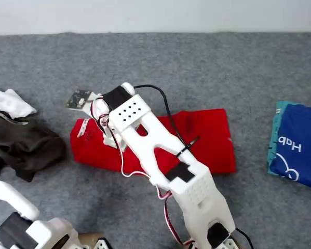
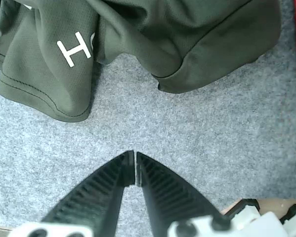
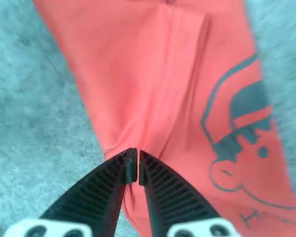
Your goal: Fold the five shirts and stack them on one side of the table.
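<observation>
Right wrist view: the right end effector (image 3: 133,165) is closed on a thin fold of the red shirt (image 3: 187,74), laid at the middle of the surface (image 1: 197,62). If only one layer is held, the cloth may be dragged crooked or lost.

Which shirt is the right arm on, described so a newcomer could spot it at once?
On the grey table, look to the middle, under the long white arm. The red shirt lies there, the right gripper shut on it. Its neighbours are a dark olive heap and a blue folded shirt; it alone is red.
</observation>
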Controlling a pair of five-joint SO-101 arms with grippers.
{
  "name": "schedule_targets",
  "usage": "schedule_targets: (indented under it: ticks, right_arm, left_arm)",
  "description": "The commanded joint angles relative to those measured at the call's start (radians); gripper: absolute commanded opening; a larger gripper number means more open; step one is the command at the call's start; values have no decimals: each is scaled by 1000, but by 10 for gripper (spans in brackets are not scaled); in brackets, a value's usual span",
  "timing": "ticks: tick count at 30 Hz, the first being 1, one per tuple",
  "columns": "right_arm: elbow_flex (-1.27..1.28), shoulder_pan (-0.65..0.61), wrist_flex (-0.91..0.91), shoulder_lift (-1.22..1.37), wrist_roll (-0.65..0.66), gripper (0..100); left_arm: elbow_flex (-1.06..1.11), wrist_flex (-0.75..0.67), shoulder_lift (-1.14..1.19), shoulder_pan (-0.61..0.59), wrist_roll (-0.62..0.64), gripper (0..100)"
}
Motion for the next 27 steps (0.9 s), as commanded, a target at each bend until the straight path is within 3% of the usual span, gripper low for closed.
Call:
schedule_targets:
  ticks: [1,7,14,21,27]
  right_arm:
    - [-46,65,35,58,-5,9]
    - [-54,130,38,171,-5,9]
    - [-48,137,39,-48,-21,9]
    - [-23,309,48,-180,-133,17]
    - [233,472,47,-277,-161,225]
  left_arm:
    - [-12,-11,-9,3,-8,19]
    - [-12,-11,-11,2,-8,19]
    - [-12,-11,-11,2,-8,19]
    - [-12,-15,-11,0,-8,19]
    - [-35,-14,-11,-2,-8,19]
